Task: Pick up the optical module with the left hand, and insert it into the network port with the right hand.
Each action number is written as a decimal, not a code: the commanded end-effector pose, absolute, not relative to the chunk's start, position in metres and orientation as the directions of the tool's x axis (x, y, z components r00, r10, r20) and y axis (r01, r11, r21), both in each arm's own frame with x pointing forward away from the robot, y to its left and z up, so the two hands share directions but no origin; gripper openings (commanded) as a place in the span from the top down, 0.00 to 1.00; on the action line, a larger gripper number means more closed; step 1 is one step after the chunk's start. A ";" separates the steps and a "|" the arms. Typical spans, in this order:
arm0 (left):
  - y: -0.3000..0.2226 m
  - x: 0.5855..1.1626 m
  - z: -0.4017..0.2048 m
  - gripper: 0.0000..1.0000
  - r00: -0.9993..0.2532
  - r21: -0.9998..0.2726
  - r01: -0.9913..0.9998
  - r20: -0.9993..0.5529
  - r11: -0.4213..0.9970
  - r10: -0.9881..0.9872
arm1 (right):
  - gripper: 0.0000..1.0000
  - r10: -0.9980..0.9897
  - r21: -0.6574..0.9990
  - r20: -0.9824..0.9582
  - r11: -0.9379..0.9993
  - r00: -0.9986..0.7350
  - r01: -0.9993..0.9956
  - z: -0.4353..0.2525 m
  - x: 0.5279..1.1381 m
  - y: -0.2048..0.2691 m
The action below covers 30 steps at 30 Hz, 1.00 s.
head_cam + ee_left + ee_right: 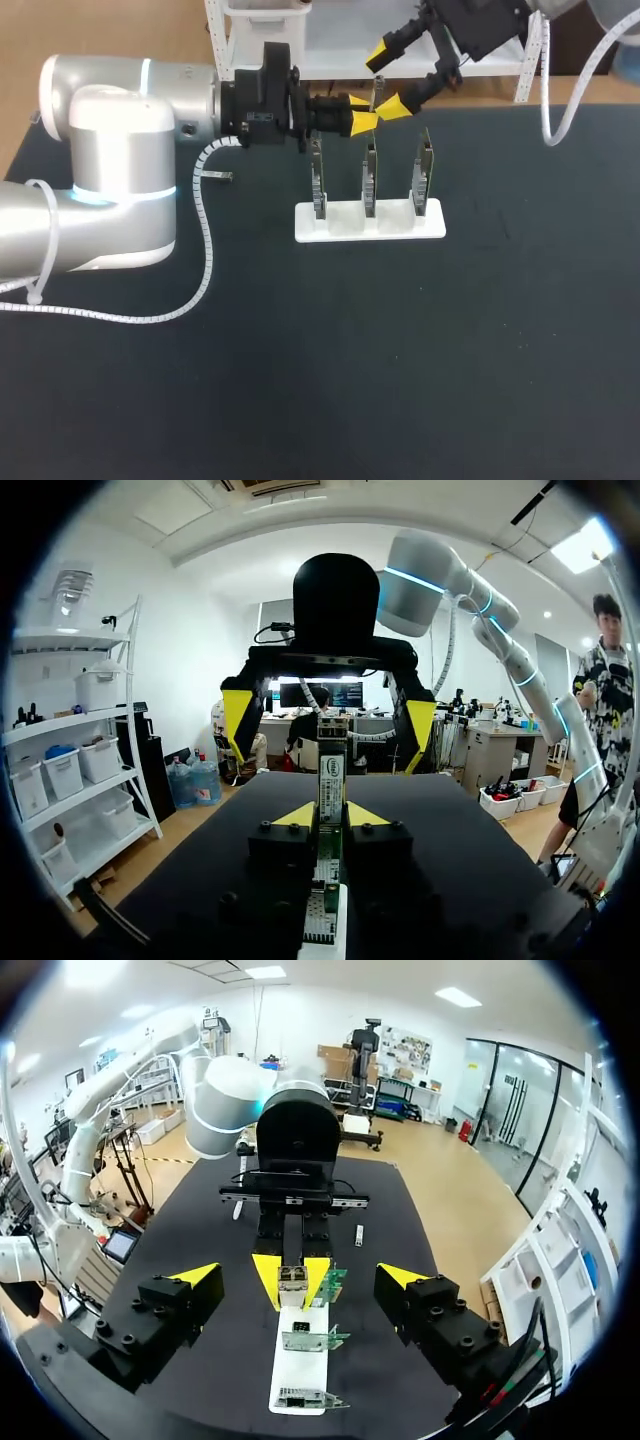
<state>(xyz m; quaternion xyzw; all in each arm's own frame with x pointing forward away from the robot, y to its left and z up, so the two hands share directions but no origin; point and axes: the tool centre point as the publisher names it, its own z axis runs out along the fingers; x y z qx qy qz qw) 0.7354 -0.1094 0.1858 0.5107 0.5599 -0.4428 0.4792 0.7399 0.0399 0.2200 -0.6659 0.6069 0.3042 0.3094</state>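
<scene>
Now | white stand [345, 225]: three circuit boards [369, 180] upright in slots | left tool [362, 121] clamps module [377, 92] above stand | right tool [392, 78] wide, facing module

Dark table [470, 360], viewed from above. A white holder [400, 225] lies toward its far middle, carrying three circuit boards [370, 180] upright in a row. Left of the holder lie a small silvery piece [224, 178] and a white spiral-wrapped cable [205, 260].

We see bright, even light from overhead; the dark table [400, 380] shows little shadow, and our left arm [110, 120] gleams with glare.
</scene>
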 end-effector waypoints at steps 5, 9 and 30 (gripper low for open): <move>-0.110 0.735 0.185 1.00 -0.018 -0.005 0.996 -0.989 0.089 0.147 | 0.00 -0.612 -0.042 -0.786 -0.085 0.086 -0.995 0.217 0.738 0.043; -0.110 0.735 0.185 1.00 -0.018 -0.005 0.996 -0.989 0.089 0.147 | 0.00 -0.610 -0.048 -0.786 -0.091 0.094 -0.995 0.219 0.740 0.045; -0.110 0.735 0.185 1.00 -0.018 -0.005 0.996 -0.989 0.089 0.147 | 1.00 -0.610 -0.048 -0.786 -0.091 0.094 -0.995 0.219 0.740 0.045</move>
